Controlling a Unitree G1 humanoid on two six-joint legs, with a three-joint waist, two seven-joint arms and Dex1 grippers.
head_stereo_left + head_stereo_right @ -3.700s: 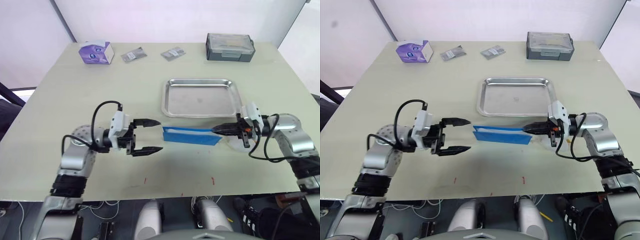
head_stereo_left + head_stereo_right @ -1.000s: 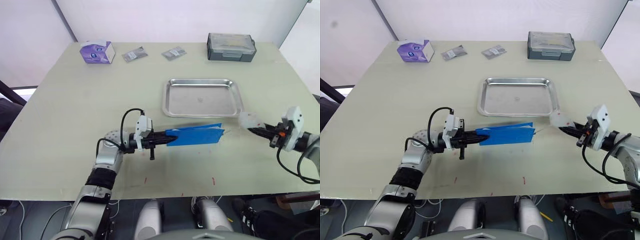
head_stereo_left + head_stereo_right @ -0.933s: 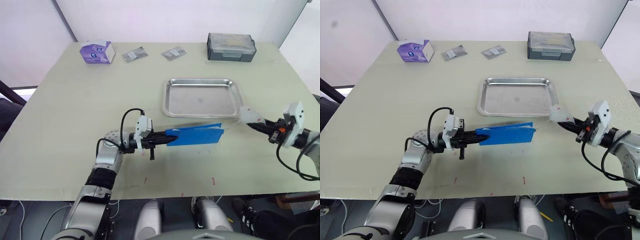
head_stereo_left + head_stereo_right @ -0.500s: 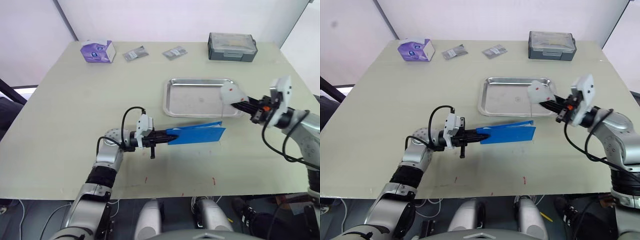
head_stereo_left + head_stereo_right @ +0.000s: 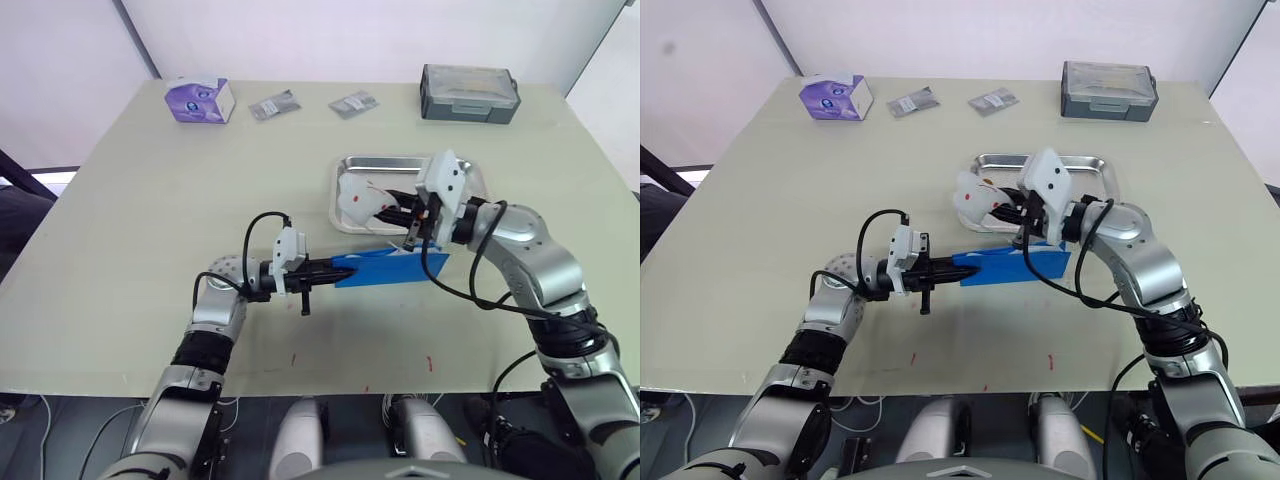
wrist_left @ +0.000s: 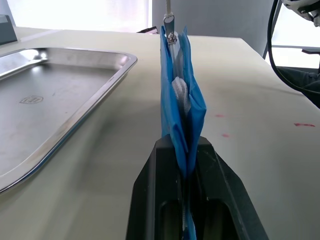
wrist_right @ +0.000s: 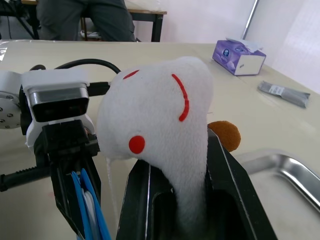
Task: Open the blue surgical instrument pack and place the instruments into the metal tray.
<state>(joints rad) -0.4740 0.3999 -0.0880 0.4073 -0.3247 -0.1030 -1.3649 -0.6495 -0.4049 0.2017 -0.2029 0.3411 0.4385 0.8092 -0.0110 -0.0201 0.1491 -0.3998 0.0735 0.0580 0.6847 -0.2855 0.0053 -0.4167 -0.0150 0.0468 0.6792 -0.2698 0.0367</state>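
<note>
The blue surgical instrument pack (image 5: 395, 267) stands on edge on the table just in front of the metal tray (image 5: 390, 166). My left gripper (image 5: 325, 272) is shut on its left end; in the left wrist view the pack (image 6: 182, 100) rises between the fingers with a zipper pull (image 6: 170, 22) at its far end. My right gripper (image 5: 385, 207) hovers over the tray's left part, shut on a white soft toy with red marks (image 7: 160, 125). A thin string hangs from the toy toward the pack. The instruments are hidden.
A purple tissue box (image 5: 200, 100), two grey sachets (image 5: 272, 106) (image 5: 352, 102) and a grey lidded box (image 5: 470, 93) line the far edge. My right forearm lies across the tray's right half. A seated person (image 7: 85, 20) shows beyond the table.
My right gripper has swung from the table's right side leftward, over the tray, carrying the white toy. The left gripper has come down and shut on the pack.
</note>
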